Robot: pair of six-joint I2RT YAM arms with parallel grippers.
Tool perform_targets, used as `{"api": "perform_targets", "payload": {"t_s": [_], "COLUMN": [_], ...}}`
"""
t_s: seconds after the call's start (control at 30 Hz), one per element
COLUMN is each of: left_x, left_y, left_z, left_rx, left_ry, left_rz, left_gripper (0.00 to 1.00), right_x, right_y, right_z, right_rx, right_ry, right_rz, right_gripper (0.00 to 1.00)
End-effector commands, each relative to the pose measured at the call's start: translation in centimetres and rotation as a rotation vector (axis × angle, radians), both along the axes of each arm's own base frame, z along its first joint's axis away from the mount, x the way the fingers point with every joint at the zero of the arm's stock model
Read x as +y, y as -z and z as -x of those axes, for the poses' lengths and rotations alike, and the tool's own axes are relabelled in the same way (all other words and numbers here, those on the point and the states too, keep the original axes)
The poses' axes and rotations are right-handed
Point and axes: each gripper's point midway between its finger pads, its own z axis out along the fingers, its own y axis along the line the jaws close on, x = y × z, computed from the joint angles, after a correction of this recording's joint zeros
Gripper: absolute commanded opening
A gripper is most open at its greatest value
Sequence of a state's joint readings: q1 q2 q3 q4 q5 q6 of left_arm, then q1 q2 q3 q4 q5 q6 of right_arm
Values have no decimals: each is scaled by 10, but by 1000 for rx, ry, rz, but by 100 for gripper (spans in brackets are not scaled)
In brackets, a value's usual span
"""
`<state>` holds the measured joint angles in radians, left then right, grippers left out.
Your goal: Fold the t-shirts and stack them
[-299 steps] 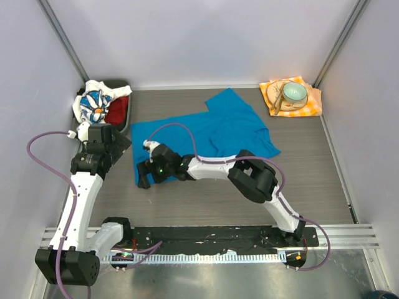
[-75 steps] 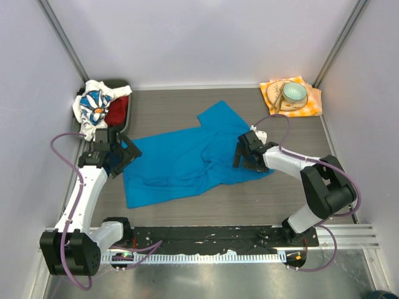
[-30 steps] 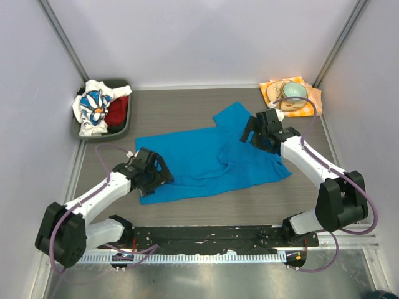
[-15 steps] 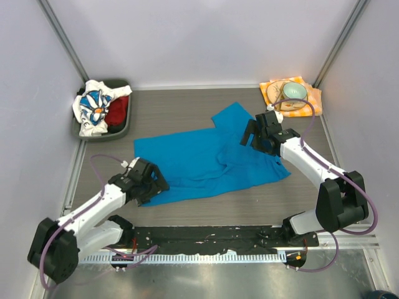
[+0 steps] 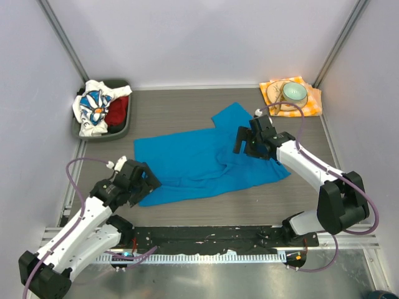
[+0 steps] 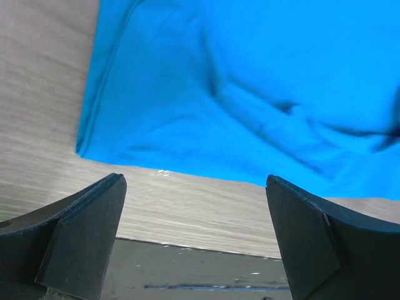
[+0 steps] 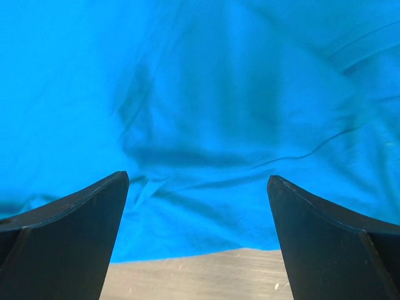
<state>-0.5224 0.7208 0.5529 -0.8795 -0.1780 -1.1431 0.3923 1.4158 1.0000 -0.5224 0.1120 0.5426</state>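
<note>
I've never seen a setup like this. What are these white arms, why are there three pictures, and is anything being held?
These are two robot arms bolted at the near edge of a table. The wide picture looks down from above. The other two come from a small camera on each wrist, so the dark wedges at the bottom are that arm's own fingers.

A blue t-shirt lies spread but rumpled on the table. The left gripper is at its near left corner and the right gripper is over its right side. Both are open and hold nothing.

A dark bin at the far left holds a daisy-print t-shirt and a red t-shirt. At the far right, a green bowl stands on a checked napkin.
</note>
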Motion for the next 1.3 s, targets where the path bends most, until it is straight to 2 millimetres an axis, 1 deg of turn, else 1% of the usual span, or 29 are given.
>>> {"api": "perform_targets", "payload": {"t_s": [0.0, 0.03, 0.07, 0.1, 0.13, 0.17, 0.2, 0.23, 0.27, 0.33, 0.5, 0.63, 0.73, 0.87, 0.9, 0.93, 0.97, 1.0, 1.03, 1.1, 1.17, 1.2, 1.23, 1.27], "left_x": [-2, -5, -6, -6, -10, -11, -12, -13, -15, -17, -17, -14, -12, -10, -9, -8, -8, -7, -6, -5, -4, -4, -4, -5], "left_y": [-44, -55, -57, -60, -69, -73, -72, -78, -80, -84, -91, -88, -85, -80, -78, -78, -77, -75, -75, -74, -72, -74, -73, -73], "left_z": [-31, -37, -41, -45, -53, -56, -59, -64, -66, -71, -80, -80, -79, -77, -77, -76, -76, -75, -74, -73, -70, -70, -70, -69], "left_rx": [-114, -138, -138, -152, -182, -194, -187, -201, -202, -206, -232, -224, -222, -210, -208, -208, -207, -204, -205, -204, -201, -210, -209, -210], "left_ry": [-7, -6, -4, -4, -6, -4, -3, 0, 3, 7, 5, -1, -7, -10, -11, -13, -13, -15, -15, -18, -18, -20, -23, -22], "left_rz": [-34, -26, -31, -38, -27, -25, -35, -33, -33, -39, -47, -53, -50, -55, -56, -56, -55, -54, -55, -55, -54, -48, -44, -42], "left_gripper": [100, 100, 100, 100, 100, 100, 100, 100, 100, 100, 100, 100, 100, 100, 100, 100, 100, 100, 100, 100, 100, 100, 100, 100], "right_x": [42, 50, 59, 62, 68, 76, 81, 84, 88, 90, 85, 80, 72, 63, 63, 64, 61, 61, 63, 58, 60, 58, 58, 64], "right_y": [-3, 0, 1, 10, 13, 13, 19, 21, 24, 28, 43, 55, 65, 79, 77, 79, 83, 83, 84, 91, 89, 86, 78, 67], "right_z": [29, 35, 38, 47, 53, 55, 66, 69, 76, 81, 94, 106, 121, 148, 152, 161, 170, 175, 187, 202, 216, 214, 214, 209], "right_rx": [21, 31, 34, 63, 80, 77, 107, 113, 126, 132, 165, 196, 230, 287, 278, 293, 310, 309, 326, 353, 359, 339, 316, 283], "right_ry": [-182, -204, -233, -248, -268, -278, -302, -308, -321, -329, -340, -345, -354, -369, -372, -382, -383, -386, -411, -397, -413, -404, -404, -410], "right_rz": [-147, -164, -198, -212, -229, -263, -293, -304, -315, -312, -293, -276, -236, -181, -179, -174, -162, -165, -155, -130, -133, -116, -121, -135], "right_gripper": [100, 100, 100, 100, 100, 100, 100, 100, 100, 100, 100, 100, 100, 100, 100, 100, 100, 100, 100, 100, 100, 100, 100, 100]}}
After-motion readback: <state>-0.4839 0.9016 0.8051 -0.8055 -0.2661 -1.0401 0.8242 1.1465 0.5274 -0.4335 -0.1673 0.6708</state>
